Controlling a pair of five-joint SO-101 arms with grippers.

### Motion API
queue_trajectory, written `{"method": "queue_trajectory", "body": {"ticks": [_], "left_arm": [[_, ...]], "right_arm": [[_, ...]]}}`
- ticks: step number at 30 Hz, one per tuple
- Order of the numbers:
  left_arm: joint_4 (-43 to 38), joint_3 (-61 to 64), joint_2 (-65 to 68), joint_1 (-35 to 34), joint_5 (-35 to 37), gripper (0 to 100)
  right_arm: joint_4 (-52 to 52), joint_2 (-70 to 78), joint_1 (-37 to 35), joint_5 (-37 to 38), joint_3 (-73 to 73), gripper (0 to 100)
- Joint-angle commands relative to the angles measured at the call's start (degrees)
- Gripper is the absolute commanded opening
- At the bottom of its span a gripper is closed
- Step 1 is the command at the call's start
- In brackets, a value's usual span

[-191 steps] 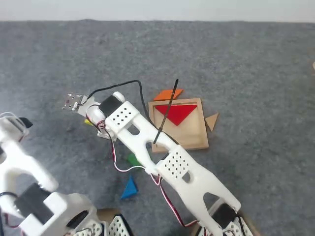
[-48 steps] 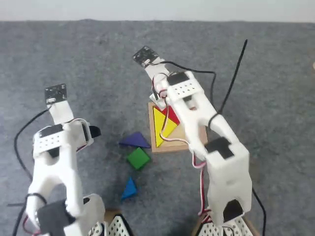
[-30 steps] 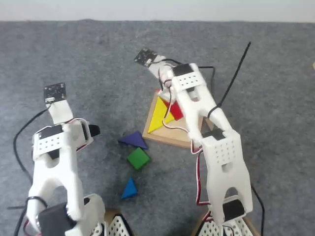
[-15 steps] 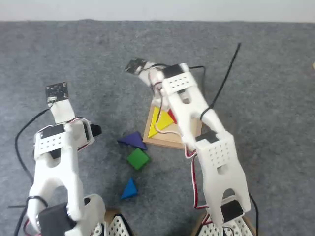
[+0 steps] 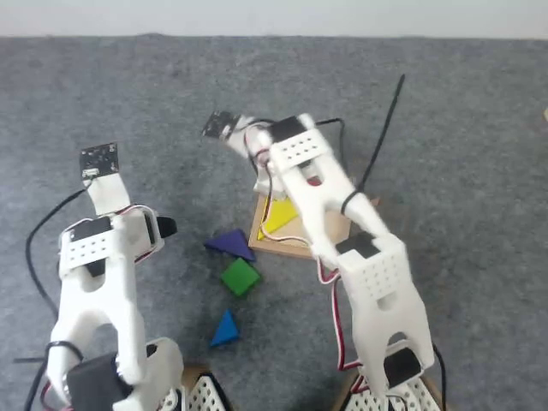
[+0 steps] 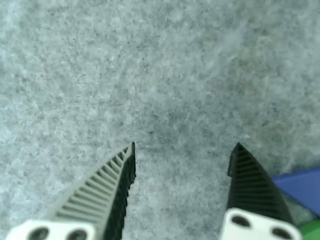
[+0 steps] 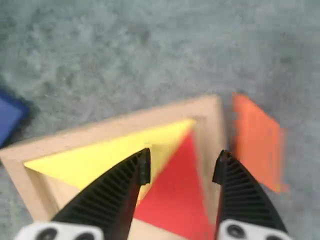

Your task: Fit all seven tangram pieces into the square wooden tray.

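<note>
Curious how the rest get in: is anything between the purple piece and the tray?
Nothing lies on the carpet between the purple piece and the tray. But the right arm hangs over the tray, its open gripper above the yellow piece and red piece.

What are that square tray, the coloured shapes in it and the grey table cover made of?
Tray: looks like pale unpainted wood, matt and tan all over. Yellow piece and red piece: flat and evenly coloured, likely painted wood, though plastic is possible. Table cover: grey felt or carpet, with a fuzzy, speckled surface.
</note>
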Motion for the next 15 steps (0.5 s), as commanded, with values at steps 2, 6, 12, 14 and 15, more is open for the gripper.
{"method": "queue_trajectory", "body": {"ticks": [2, 6, 12, 14, 15], "left_arm": [[-0.7, 0.1, -2.2, 0.4, -0.4, 29], [-0.7, 0.1, -2.2, 0.5, -0.4, 29], [-0.7, 0.1, -2.2, 0.5, -0.5, 29], [-0.7, 0.1, -2.2, 0.5, -0.5, 29], [-0.7, 0.1, -2.2, 0.5, -0.5, 29]], "right_arm": [[-1.0, -6.6, 3.5, 3.7, -1.4, 23.0], [-4.8, -4.2, 5.2, 4.0, -1.4, 23.0], [-11.5, 1.5, 6.3, 4.0, -1.4, 23.0], [-11.8, 2.6, 5.8, 4.0, -1.4, 23.0], [-12.1, 3.0, 5.7, 4.0, -1.4, 23.0]]}}
